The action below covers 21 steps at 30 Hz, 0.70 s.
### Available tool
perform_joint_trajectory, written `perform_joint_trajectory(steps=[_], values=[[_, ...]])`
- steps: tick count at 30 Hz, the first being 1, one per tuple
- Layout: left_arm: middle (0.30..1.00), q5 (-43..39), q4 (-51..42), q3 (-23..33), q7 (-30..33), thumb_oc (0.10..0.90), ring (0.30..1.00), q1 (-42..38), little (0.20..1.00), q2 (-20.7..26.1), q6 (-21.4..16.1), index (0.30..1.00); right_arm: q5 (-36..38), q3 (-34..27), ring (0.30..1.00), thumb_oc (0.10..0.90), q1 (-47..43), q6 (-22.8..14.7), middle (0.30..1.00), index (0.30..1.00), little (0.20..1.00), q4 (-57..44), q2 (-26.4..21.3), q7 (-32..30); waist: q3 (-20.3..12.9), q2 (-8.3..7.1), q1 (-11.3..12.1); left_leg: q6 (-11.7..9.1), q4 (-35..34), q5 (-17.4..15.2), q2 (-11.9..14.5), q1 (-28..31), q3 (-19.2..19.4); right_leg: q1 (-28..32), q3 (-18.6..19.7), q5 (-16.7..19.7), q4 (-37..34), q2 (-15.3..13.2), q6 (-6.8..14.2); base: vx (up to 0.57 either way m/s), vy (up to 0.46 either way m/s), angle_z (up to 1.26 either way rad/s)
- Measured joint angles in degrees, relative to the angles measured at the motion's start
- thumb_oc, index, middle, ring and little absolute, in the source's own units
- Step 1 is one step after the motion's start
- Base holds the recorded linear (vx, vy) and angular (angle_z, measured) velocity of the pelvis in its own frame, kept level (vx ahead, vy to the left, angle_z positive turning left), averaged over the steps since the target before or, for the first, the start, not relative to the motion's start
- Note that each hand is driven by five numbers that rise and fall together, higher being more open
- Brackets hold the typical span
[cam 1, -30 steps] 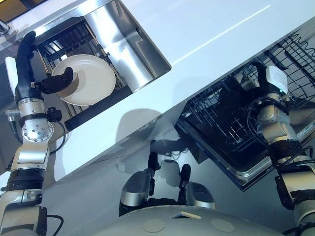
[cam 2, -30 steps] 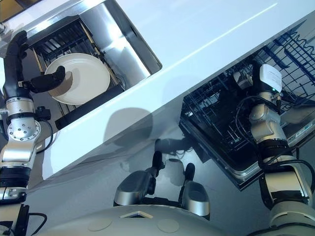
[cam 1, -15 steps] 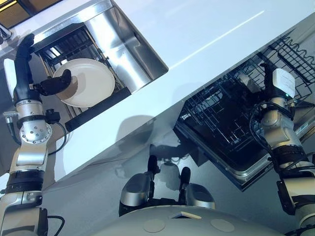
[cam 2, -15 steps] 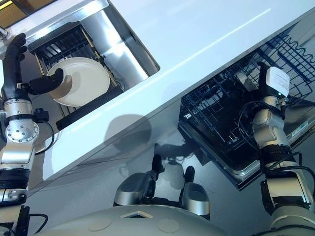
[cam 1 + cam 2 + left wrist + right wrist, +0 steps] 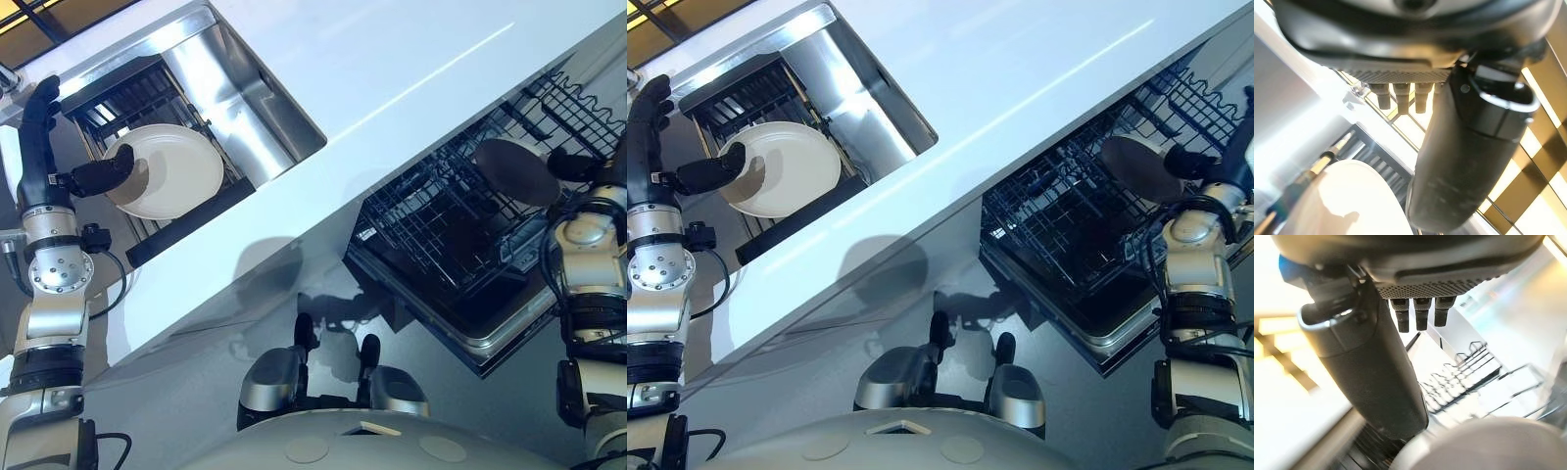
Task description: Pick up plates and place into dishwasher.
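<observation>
White plate (image 5: 513, 170) in dishwasher rack, right hand (image 5: 576, 164) open | left hand (image 5: 93, 178) open at cream plate (image 5: 168, 170) in sink rack (image 5: 137, 93) | next: pick up cream plate.

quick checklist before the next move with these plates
1. Left hand pinching the cream plate: not yet, the hand is open.
2. Cream plate out of the sink rack: not yet, it is still in there.
3. Right hand holding the white plate: no, it has let go.
4. White plate seated in the dishwasher rack: ok, it stands among the wires.
5. Dishwasher rack pulled out and reachable: ok.
</observation>
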Motion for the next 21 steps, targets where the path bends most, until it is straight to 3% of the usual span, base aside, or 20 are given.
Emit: perform_joint_trajectory(steps=[4,7,12,17,19,21], values=[[0.9,0.0,0.0,0.0,-0.6,0.8,0.9,1.1,0.9,-0.4,-0.1,0.9,11.4,-0.4,0.9,0.8,3.7,-0.6,0.9,0.9,0.9,-1.3,0.9,10.8,-3.0,-0.12,-0.5,0.1,0.0,-0.4,0.0,0.2,0.6,-0.1,0.6,0.0,0.0,0.0,0.0,-0.02,-0.034,-0.09],[0.9,0.0,0.0,0.7,-0.7,0.8,0.9,2.1,0.9,-0.6,-0.2,0.9,14.6,-0.4,0.9,0.8,7.8,-1.0,0.9,0.9,0.9,-1.3,2.8,14.9,-4.3,-0.31,-0.7,0.0,0.0,-0.4,0.1,0.4,0.8,-0.1,0.9,0.0,0.0,0.1,0.0,-0.03,-0.039,-0.05],[0.9,0.0,0.1,1.7,-0.6,0.8,0.9,3.4,0.9,-1.0,-0.5,0.9,15.7,-0.4,0.9,0.8,11.4,-2.9,0.9,0.9,0.9,-1.3,3.6,11.4,-5.6,-0.6,-1.3,0.2,-0.1,-0.6,0.1,0.6,1.9,-0.3,1.6,0.1,0.0,0.0,0.1,-0.03,-0.036,-0.09],[0.9,0.0,0.6,1.7,-0.6,0.8,0.9,4.0,0.9,-1.0,-1.1,0.9,15.6,-0.6,0.9,0.8,11.5,-6.5,0.9,0.9,0.9,-1.7,3.6,4.3,-8.2,-1.9,-2.2,0.2,-0.2,-1.0,0.1,0.9,2.9,-0.5,2.7,0.1,0.0,0.0,0.2,-0.02,-0.02,-0.11],[0.9,0.1,0.7,1.6,-0.6,0.8,0.9,4.0,0.9,-1.0,-1.3,0.9,15.6,-0.7,0.9,0.8,11.5,-7.7,0.9,0.9,0.9,-2.3,3.6,3.9,-8.4,-2.23,-2.7,0.2,-0.2,-1.0,0.1,1.1,3.2,-0.4,2.7,0.1,0.0,-0.1,0.2,-0.02,-0.008,-0.09],[0.9,0.6,0.8,1.7,-0.7,0.8,0.9,4.3,0.9,-1.0,-1.3,0.9,17.0,-1.3,0.9,0.8,12.0,-9.1,0.9,0.9,0.9,-3.0,4.3,7.4,-8.6,-2.49,-3.5,0.2,-0.2,-1.1,0.2,1.1,3.3,-0.4,2.7,0.1,0.0,-0.1,0.2,-0.03,-0.005,-0.03]])
